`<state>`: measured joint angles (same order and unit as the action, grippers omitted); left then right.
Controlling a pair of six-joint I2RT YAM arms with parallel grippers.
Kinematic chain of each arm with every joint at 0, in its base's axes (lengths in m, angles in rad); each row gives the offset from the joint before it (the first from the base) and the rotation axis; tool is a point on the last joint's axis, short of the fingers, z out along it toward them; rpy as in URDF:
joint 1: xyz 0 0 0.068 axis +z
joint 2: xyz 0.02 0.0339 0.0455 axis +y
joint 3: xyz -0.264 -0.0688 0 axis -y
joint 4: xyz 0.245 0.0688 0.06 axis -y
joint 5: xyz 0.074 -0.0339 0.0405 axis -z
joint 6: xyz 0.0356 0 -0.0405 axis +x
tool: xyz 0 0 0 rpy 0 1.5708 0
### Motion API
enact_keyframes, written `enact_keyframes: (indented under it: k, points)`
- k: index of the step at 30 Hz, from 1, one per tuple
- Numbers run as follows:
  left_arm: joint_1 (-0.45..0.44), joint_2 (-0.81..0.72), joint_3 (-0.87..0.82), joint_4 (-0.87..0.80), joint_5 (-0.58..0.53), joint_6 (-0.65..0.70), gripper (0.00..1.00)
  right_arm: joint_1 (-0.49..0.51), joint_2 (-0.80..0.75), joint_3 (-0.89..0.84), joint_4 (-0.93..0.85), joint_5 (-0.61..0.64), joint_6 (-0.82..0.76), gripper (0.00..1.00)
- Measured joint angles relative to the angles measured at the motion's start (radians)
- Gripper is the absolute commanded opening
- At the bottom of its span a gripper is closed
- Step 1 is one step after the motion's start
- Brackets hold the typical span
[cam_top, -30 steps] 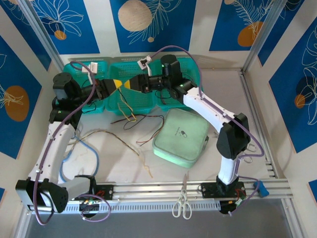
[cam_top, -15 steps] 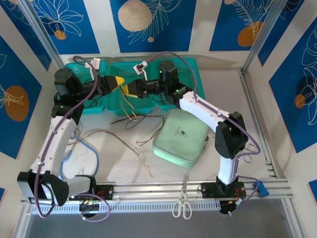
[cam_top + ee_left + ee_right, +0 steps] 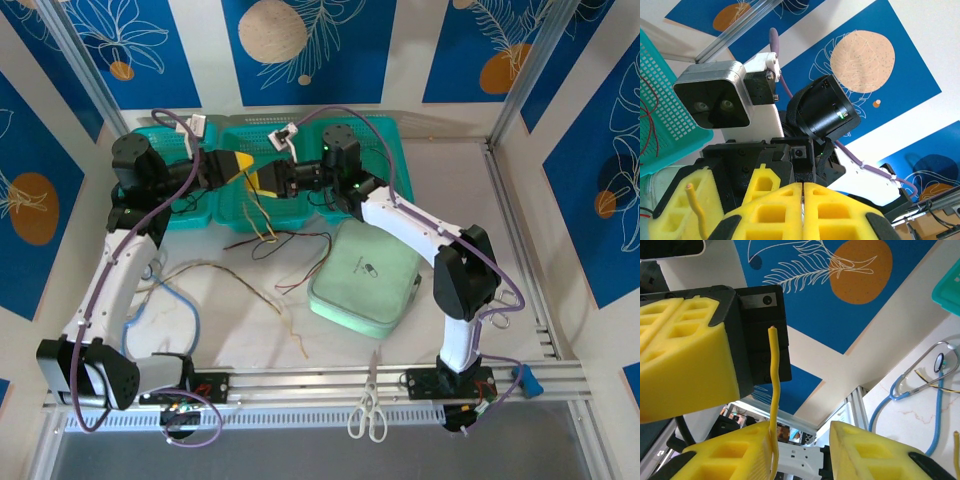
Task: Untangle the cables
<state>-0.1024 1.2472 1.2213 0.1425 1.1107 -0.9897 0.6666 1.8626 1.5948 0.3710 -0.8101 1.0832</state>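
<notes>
Top view: tangled cables (image 3: 268, 240) lie crossed on my worktop (image 3: 452, 178), so I think most untangling is left. Left hand (image 3: 238, 165) pressed together, right hand (image 3: 263, 182) spread beside one yellow wire (image 3: 773, 380).

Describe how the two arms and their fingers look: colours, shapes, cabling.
The left arm and right arm both have white links joined by black cylindrical joints, some with a small green light. A thick purple cord loops along each. The fingers are blocky yellow pads with recessed cells, on black mounts. A silver-and-black camera box sits at the right wrist.
</notes>
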Motion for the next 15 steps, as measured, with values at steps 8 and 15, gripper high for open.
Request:
enact_keyframes:
  k: [8, 15]
  points:
    - [-0.001, 0.001, 0.001, 0.000, 0.000, 0.000, 0.00, 0.006, 0.000, -0.013, 0.072, 0.003, 0.071, 0.00]
    - [-0.001, 0.001, 0.031, -0.077, -0.005, 0.056, 0.00, -0.005, -0.045, -0.071, 0.014, 0.097, 0.040, 0.00]
